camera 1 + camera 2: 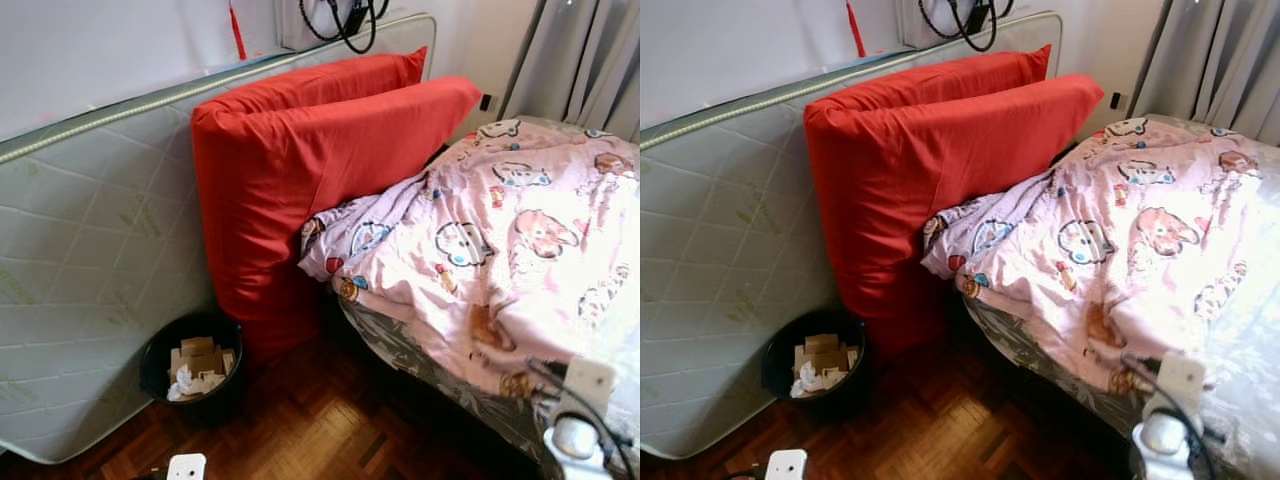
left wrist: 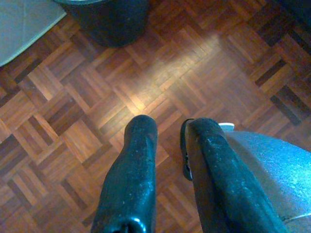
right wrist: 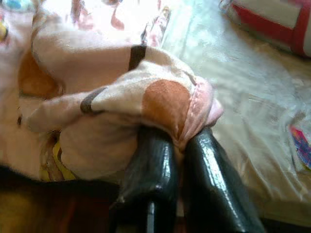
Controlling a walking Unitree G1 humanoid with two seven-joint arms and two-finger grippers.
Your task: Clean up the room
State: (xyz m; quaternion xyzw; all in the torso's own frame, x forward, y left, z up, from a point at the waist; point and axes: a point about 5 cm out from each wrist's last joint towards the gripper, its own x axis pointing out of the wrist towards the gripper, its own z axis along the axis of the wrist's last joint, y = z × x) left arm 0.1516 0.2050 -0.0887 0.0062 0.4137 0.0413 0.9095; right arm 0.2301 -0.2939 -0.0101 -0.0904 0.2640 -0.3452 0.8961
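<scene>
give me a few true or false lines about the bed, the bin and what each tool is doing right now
1. The right tool is shut on the pink blanket. True.
2. The black bin is empty. False: it holds cardboard and crumpled paper.
3. The left tool grips a cushion. False: it hangs above the parquet floor, holding nothing.
4. A folded red cushion leans against the upright mattress. True.
5. The blanket lies neatly folded. False: it is rumpled over the bed.
</scene>
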